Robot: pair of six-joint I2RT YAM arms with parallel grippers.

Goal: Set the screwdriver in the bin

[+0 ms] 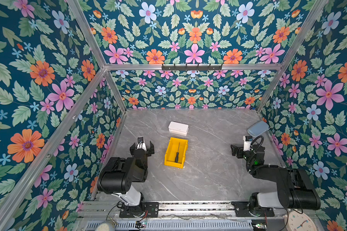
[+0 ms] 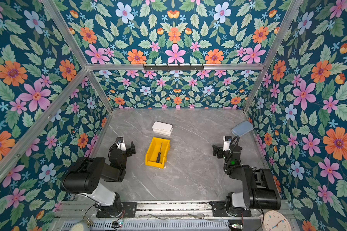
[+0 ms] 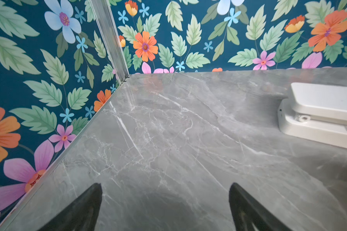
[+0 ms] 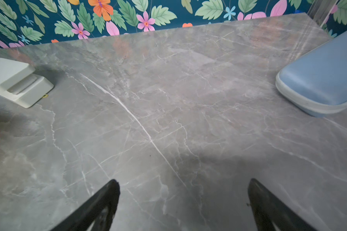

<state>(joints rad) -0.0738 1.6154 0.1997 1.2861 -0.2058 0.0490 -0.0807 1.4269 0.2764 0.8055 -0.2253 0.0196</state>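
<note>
The yellow bin (image 1: 169, 150) (image 2: 150, 149) stands on the grey marble table near the middle in both top views. The screwdriver (image 1: 177, 155) (image 2: 158, 155), black-handled with a thin silver shaft, lies inside it along its length, handle toward the near end. My left gripper (image 1: 142, 149) (image 2: 123, 148) hovers open to the left of the bin, apart from it. My right gripper (image 1: 236, 151) (image 2: 218, 151) is open well to the bin's right. Each wrist view shows only bare table between the open left gripper (image 3: 165, 186) and right gripper (image 4: 183, 181) fingers; bin and screwdriver are out of those views.
A white lidded box (image 1: 178, 128) (image 2: 162, 128) (image 3: 319, 112) (image 4: 14, 80) sits just behind the bin. A blue-grey case lies flat at the back right, near the wall. Flowered walls with aluminium posts close three sides.
</note>
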